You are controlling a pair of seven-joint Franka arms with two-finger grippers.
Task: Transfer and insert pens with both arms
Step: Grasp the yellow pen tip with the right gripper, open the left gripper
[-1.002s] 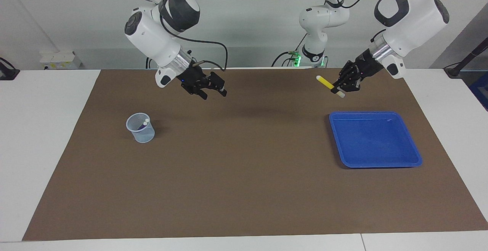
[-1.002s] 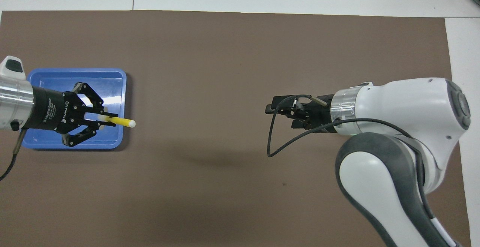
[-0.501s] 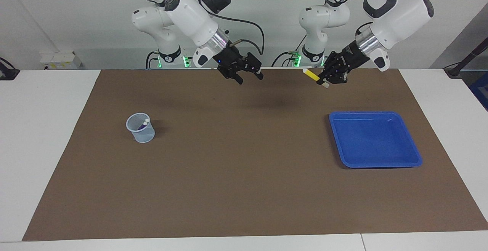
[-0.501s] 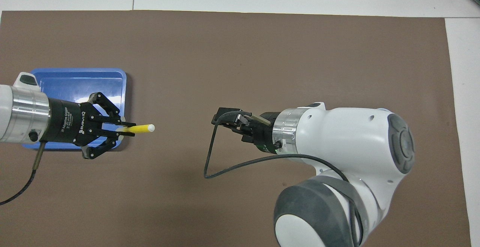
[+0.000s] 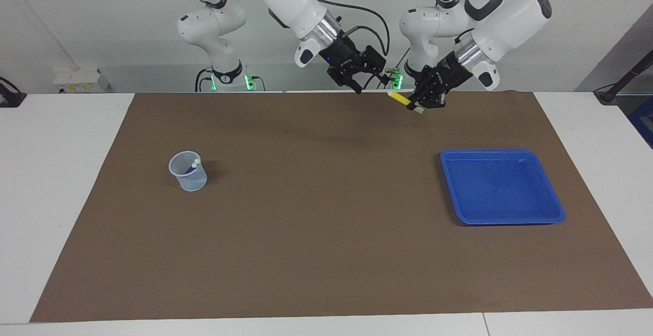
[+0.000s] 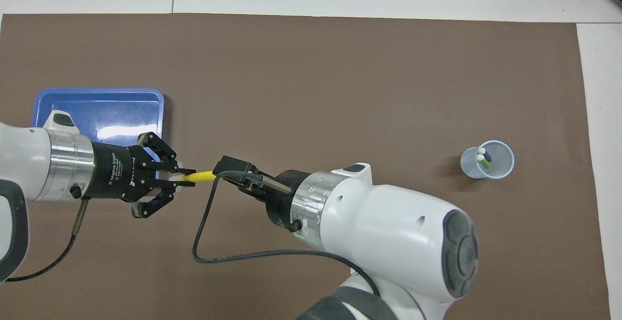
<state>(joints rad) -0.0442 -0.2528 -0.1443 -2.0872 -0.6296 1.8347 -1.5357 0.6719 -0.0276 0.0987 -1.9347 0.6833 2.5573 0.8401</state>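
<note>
now yellow pen (image 5: 400, 99) up in air over mat's middle, clenched in left gripper (image 5: 417, 105). right gripper (image 5: 371, 82) at pen's free tip, jaws released. handover step; next: close right on pen, then let go w/ left. vs 1 s ago: both grippers met mid-table; purple & green pens in cup (image 5: 188, 171).

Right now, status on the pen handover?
Left gripper shut on yellow marker pen, raised. Right gripper open at its tip. Nothing between.
</note>
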